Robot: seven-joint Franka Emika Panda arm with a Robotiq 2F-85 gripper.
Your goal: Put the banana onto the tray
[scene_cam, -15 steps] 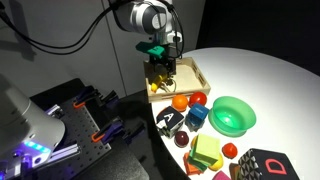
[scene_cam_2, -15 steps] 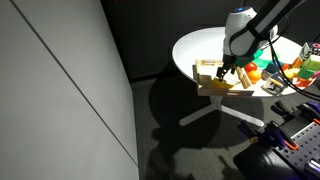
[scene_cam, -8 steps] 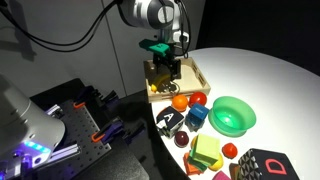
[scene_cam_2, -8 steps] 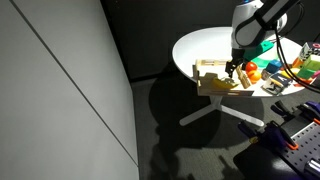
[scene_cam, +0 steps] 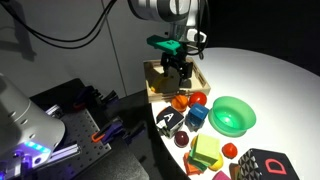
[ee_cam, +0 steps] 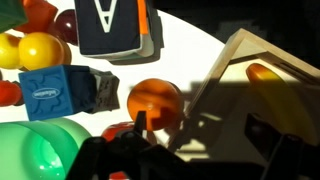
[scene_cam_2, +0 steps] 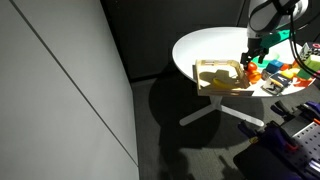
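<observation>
The light wooden tray (scene_cam: pixel 196 72) sits at the table's edge and also shows in the other exterior view (scene_cam_2: pixel 203 84) and at the right of the wrist view (ee_cam: pixel 240 60). The yellow banana (scene_cam: pixel 157 88) lies in the tray at its near corner; it shows as a yellow patch (scene_cam_2: pixel 214 72) and as a yellow-orange tip (ee_cam: pixel 262 72). My gripper (scene_cam: pixel 178 64) hangs open and empty above the tray's inner edge (scene_cam_2: pixel 250 58). Its dark fingers (ee_cam: pixel 205 150) frame the tray rim, with nothing between them.
An orange fruit (scene_cam: pixel 180 101) and a red fruit (scene_cam: pixel 198 99) lie just beside the tray. A green bowl (scene_cam: pixel 232 115), a blue cube (scene_cam: pixel 196 116) and several other toys crowd the table's near side. The table edge drops off right beside the tray.
My gripper has risen from the tray and drifted toward the table's middle, open and empty. The banana stays in the tray.
</observation>
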